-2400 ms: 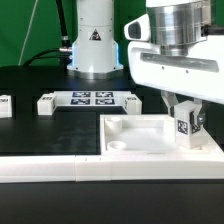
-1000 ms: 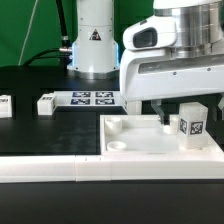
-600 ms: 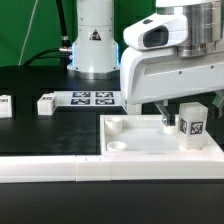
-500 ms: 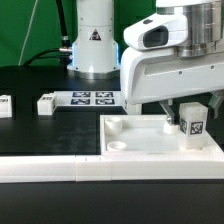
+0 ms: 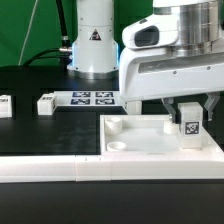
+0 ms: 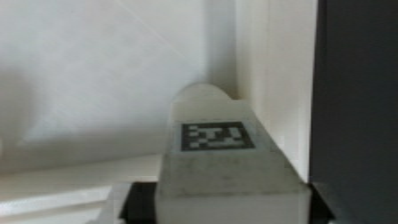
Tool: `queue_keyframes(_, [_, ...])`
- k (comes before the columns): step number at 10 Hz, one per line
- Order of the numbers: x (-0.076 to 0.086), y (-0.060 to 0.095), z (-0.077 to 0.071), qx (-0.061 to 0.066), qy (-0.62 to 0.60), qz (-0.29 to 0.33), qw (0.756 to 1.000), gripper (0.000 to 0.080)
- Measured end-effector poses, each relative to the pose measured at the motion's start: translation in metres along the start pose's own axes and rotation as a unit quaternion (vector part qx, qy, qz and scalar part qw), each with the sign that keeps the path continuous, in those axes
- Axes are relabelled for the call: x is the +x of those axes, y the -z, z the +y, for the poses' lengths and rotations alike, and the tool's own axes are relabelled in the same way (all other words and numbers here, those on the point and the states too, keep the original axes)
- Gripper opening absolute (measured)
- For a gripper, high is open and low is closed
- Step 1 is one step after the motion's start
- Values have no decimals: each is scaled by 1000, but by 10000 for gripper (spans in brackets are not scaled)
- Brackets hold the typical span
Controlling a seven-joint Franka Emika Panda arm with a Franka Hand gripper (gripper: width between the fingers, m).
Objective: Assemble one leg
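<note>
Leg point(image 5: 189, 127): we see it upright between the claw point(image 5: 189, 112) fingers, long axis vertical, directly below the wrist.
Claw: closed on the leg's upper part.
Tray point(image 5: 130, 135): the leg stands at its corner on the exterior view's right; whether seated in a socket, we cannot tell.

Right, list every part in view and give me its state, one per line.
leg: upright, gripped between the fingers, standing over the tray's corner at the exterior view's right.
gripper: shut on the leg.
tray: flat on the table, corner socket at the near left empty.
marker board: flat on the table, bare.
two small white parts: lying loose at the exterior view's left, untouched.
</note>
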State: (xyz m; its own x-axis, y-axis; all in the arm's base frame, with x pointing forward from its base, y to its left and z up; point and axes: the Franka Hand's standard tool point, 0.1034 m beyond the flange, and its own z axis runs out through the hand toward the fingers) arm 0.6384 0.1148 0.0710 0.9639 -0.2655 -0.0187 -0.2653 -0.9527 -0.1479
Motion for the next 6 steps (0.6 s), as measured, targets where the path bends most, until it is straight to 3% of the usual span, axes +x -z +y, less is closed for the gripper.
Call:
queue_keyframes(4, [1,-1,2,12,-249,-4,968,294])
queue_keyframes(6, [-1,-2,2,10,-379,-7,926,294])
